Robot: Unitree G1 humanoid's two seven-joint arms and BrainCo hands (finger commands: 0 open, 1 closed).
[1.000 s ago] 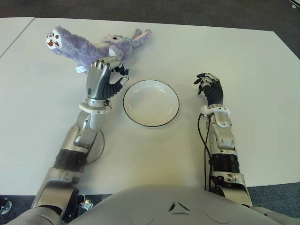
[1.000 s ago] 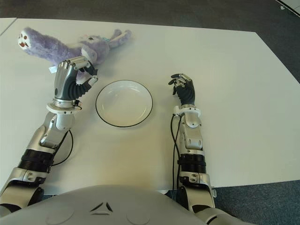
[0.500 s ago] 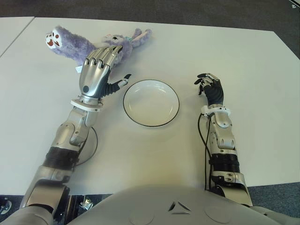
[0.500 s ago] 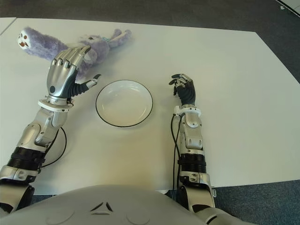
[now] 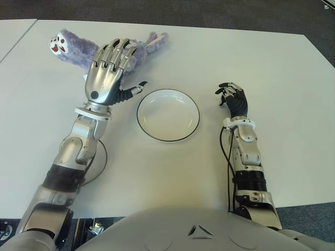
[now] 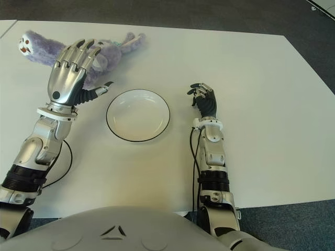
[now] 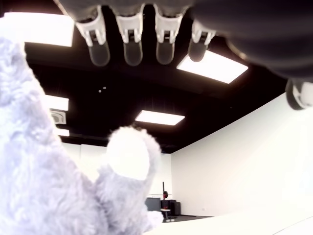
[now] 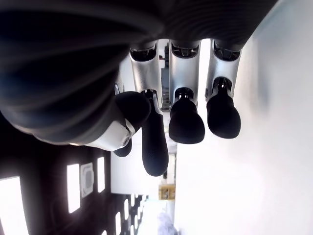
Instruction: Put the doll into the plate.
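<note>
Since the doll [image 5: 78, 49] is plush, it is judged light, soft and yielding, best taken around its thick middle. It lies at the table's [image 5: 293, 104] far left corner, beyond the empty plate [image 5: 168, 114]. The left hand [image 5: 107, 70] is spread above it, holding nothing. The right hand [image 5: 234, 100], curled and empty, shows right of the plate.

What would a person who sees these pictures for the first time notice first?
The purple doll lies at the table's far left, and the left hand hangs over it with fingers spread, holding nothing. The white plate sits empty at the centre of the table. The right hand, curled, shows to the plate's right.
</note>
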